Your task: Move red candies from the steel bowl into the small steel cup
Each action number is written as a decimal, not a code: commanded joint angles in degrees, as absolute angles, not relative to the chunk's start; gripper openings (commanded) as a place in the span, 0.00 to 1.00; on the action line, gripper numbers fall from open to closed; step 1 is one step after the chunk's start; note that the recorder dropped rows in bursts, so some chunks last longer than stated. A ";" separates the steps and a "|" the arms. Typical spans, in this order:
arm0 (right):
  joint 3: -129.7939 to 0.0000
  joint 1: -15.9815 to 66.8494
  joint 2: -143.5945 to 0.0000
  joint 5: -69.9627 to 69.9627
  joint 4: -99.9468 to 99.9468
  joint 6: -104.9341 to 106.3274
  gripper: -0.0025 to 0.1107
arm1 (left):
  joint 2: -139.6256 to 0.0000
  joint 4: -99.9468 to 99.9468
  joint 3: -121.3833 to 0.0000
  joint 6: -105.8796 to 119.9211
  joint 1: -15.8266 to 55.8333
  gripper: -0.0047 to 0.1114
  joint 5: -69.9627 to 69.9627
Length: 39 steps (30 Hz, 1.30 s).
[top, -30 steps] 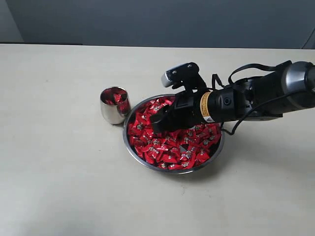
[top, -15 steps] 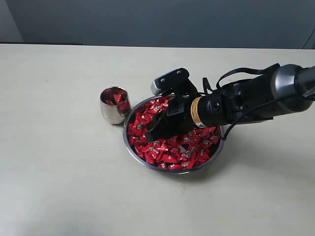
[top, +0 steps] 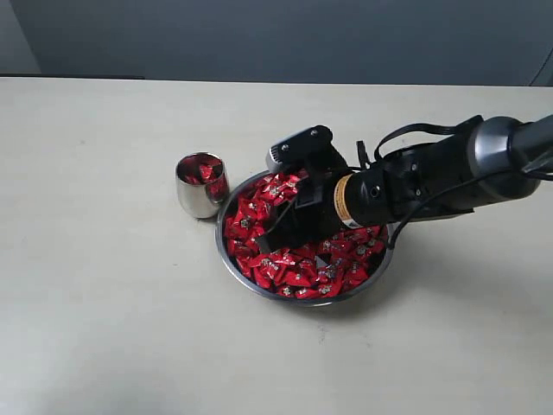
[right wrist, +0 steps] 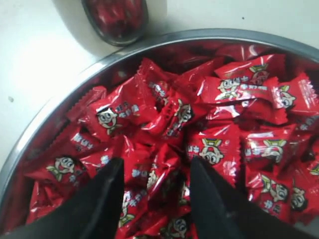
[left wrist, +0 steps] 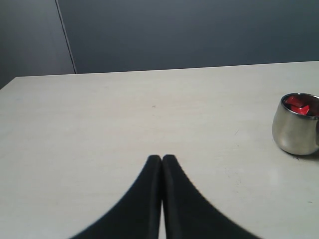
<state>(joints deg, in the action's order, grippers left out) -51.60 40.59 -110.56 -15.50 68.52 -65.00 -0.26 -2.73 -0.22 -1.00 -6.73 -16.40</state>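
The wide steel bowl (top: 301,301) sits at mid-table, heaped with red candies (top: 302,272). My right gripper (top: 268,239) reaches in from the right and dips into the left side of the heap. In the right wrist view the right gripper (right wrist: 155,167) is open, and its two black fingers straddle a candy among the red candies (right wrist: 234,89) inside the bowl (right wrist: 209,34). The small steel cup (top: 200,186) stands just left of the bowl with a few red candies in it; the same cup (right wrist: 115,20) shows beyond the rim. My left gripper (left wrist: 162,158) is shut and empty above bare table, with the cup (left wrist: 295,124) off to one side.
The pale table (top: 104,311) spreads wide around the bowl and cup. A dark wall (top: 276,35) runs along the table's far edge. The right arm's black body and cables (top: 432,177) hang over the bowl's right half.
The right gripper has come down a little into the candies at the bowl's left side. Bowl, cup and left gripper have not moved.
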 commanded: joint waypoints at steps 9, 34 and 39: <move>-52.95 40.62 -110.61 -15.93 68.68 -65.13 0.33 | 0.00 -2.57 0.00 -1.09 -6.77 0.04 -16.29; -52.92 40.62 -114.40 -16.38 68.94 -66.02 0.29 | 0.00 -2.57 0.00 -1.09 -6.77 0.04 -16.29; -52.92 40.62 -112.83 -15.19 69.10 -66.02 0.02 | 0.00 -2.57 0.00 -1.09 -6.77 0.04 -16.29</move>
